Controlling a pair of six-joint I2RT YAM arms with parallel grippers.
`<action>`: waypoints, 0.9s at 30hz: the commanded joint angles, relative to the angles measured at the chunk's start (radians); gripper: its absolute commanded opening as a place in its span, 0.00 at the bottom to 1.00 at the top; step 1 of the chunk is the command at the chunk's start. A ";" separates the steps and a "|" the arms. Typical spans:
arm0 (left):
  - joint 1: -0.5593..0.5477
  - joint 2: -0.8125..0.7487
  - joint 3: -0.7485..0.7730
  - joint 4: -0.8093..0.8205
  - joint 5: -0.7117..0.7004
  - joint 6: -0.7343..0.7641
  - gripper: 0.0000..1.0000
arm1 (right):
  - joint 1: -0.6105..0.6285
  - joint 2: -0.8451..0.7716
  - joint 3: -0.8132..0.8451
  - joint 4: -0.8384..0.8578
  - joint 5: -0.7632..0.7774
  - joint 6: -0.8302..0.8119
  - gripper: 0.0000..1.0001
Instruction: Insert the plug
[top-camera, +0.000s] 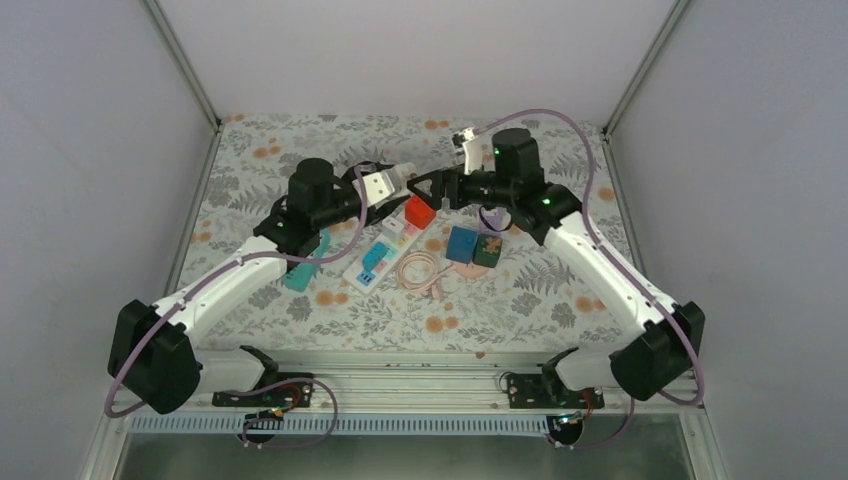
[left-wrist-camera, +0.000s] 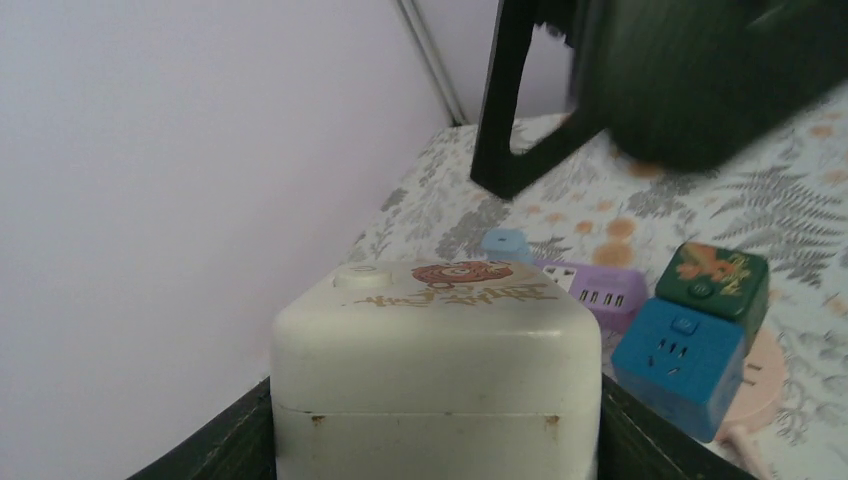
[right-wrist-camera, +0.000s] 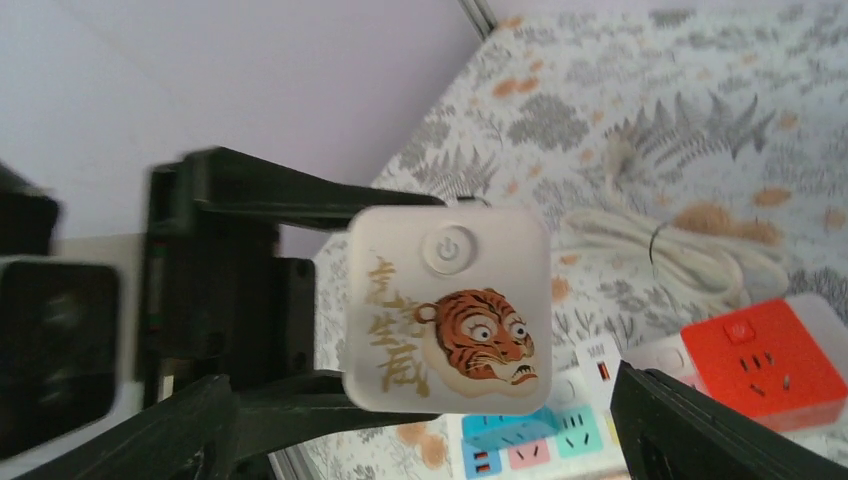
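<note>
My left gripper (top-camera: 392, 183) is shut on a white cube plug (top-camera: 379, 185) with a tiger picture and holds it above the table. In the left wrist view the cube (left-wrist-camera: 437, 350) fills the gap between my dark fingers (left-wrist-camera: 225, 445). My right gripper (top-camera: 428, 188) is open and faces the cube from the right. In the right wrist view the tiger face (right-wrist-camera: 447, 310) sits between my spread fingers (right-wrist-camera: 700, 430), untouched, with the left gripper's black fingers (right-wrist-camera: 290, 195) around it. The white power strip (top-camera: 383, 252) lies below, with a red cube (top-camera: 419, 211) at its far end.
A blue cube (top-camera: 461, 243) and a green cube (top-camera: 489, 249) sit right of the strip, by a coiled pink cable (top-camera: 420, 270). A purple socket (left-wrist-camera: 595, 290) lies behind them. A teal block (top-camera: 300, 272) lies under the left arm. A white cable (right-wrist-camera: 680, 250) lies behind the strip.
</note>
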 joint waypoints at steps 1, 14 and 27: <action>-0.025 0.000 0.054 0.036 -0.070 0.148 0.47 | 0.023 0.059 0.050 -0.038 0.021 0.014 0.95; -0.041 -0.031 -0.036 0.125 -0.055 0.127 0.47 | 0.065 0.180 0.077 0.072 -0.029 0.100 0.84; -0.044 -0.038 -0.042 0.170 -0.166 -0.087 0.99 | 0.044 0.203 0.155 0.023 0.040 -0.023 0.32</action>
